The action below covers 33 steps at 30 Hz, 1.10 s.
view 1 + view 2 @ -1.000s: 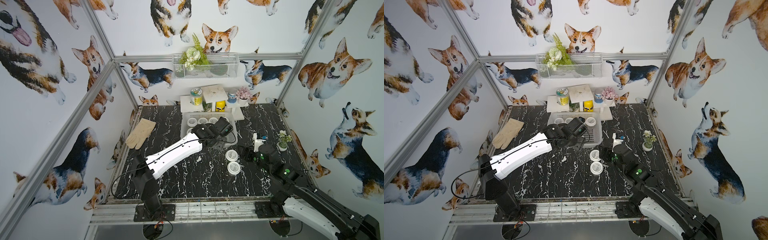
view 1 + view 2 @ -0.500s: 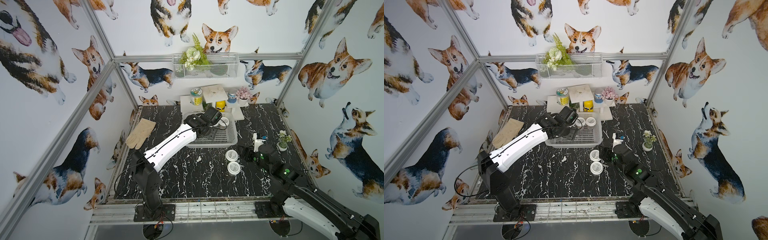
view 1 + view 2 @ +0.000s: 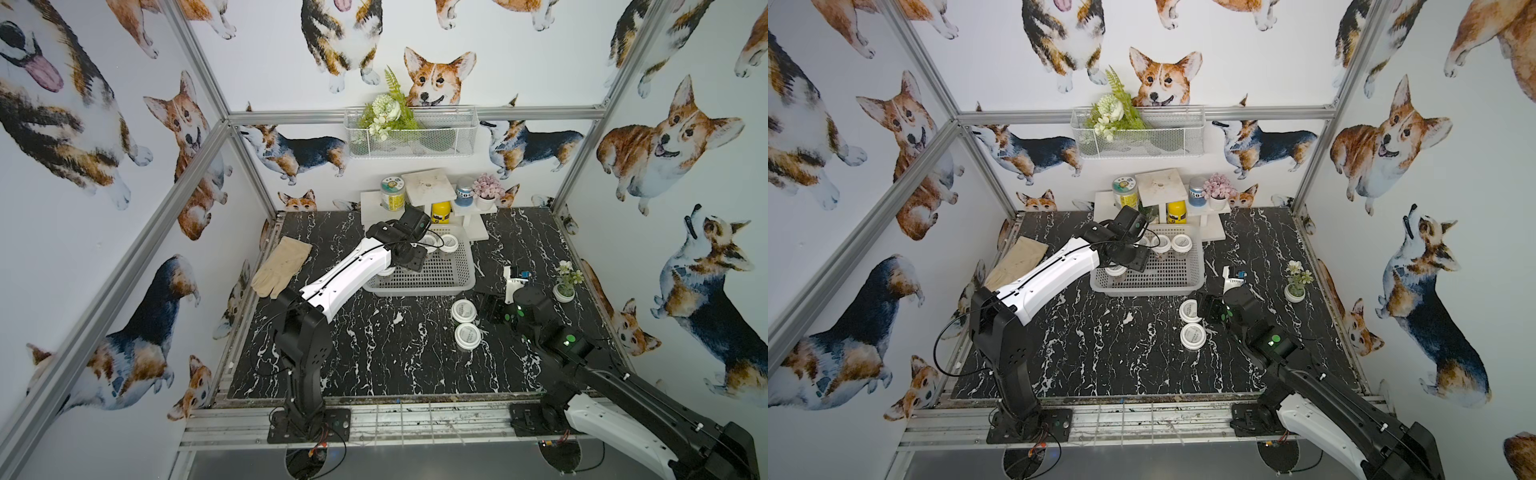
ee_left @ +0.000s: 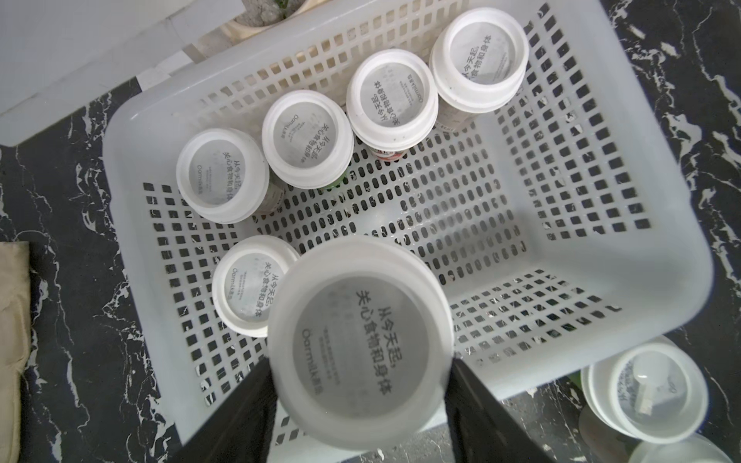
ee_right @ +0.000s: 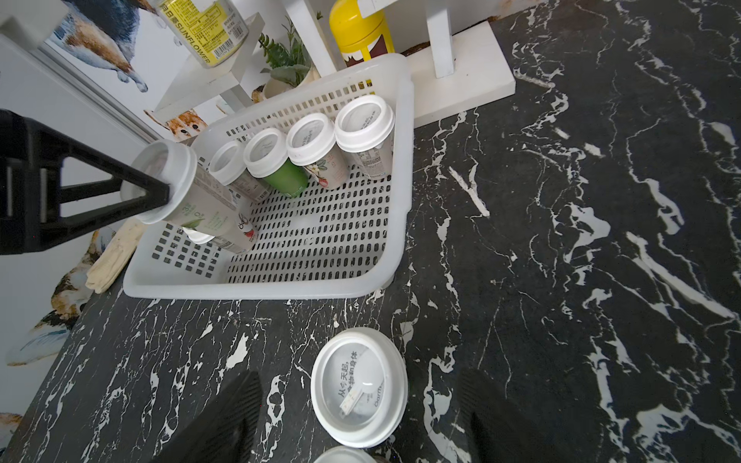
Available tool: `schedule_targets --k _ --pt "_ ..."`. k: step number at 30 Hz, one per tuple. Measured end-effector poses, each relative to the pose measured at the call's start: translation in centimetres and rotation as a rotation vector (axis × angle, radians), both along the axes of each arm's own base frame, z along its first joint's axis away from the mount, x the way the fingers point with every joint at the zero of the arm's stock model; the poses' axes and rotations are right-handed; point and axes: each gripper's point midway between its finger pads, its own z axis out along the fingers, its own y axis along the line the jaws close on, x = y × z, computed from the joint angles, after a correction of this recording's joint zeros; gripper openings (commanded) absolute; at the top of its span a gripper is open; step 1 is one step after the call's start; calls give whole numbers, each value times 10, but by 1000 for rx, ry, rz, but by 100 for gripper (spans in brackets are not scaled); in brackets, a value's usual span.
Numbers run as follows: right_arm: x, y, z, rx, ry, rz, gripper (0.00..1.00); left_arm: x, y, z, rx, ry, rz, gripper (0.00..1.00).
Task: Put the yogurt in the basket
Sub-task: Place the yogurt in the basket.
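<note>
Top views both lay out the big picture for me: the table (image 3: 374, 357), the left arm (image 3: 345, 274) stretched across it to the basket (image 3: 419, 291) at the far middle, and two loose cups (image 3: 467, 336) of yogurt standing on the marble just near of the basket's near right corner. Left wrist view gives me the count inside: a row of four cups (image 4: 392, 106) along the far wall, a fifth cup (image 4: 248, 288) alone at the near left, and the held cup (image 4: 361, 320) above that same end. I judge five home, one about to be, two left to fetch.

The left gripper (image 4: 361, 381) is clamped on the held cup at its lid end, one finger each side. The right gripper (image 5: 357, 375) has its jaws apart and nothing in them. The farther loose cup (image 5: 359, 401) lies between them in its own camera with bare marble showing on both sides, so I'd call it lined up, not gripped.

Height is what the left wrist view cannot give me: from above, the held cup simply overlaps the fifth. The right wrist view catches it side-on, tilted, hanging clear of the basket floor. In both top views the left arm covers most of the basket's left end, and I cannot make out the grip there.
</note>
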Motion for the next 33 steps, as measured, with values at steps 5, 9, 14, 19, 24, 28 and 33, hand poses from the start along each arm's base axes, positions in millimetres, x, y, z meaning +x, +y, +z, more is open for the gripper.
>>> schedule_targets --k 5,9,14,19,24,28,33 --pt "1 1 -2 -4 9 3 82 9 4 -13 4 8 13 68" --pt "2 2 -3 -8 16 3 81 14 3 -20 -7 10 11 67" --pt "2 4 -4 -5 18 10 81 17 2 -33 -5 21 8 67" --pt "2 4 -5 -7 23 12 81 21 0 -46 11 34 -3 67" --pt "3 5 -4 -5 21 13 81 25 4 -54 25 45 -1 67" --pt "3 5 -4 -6 22 13 81 28 4 -59 27 48 0 67" --pt "3 5 -4 -6 23 14 81 32 2 -63 30 46 -7 67"
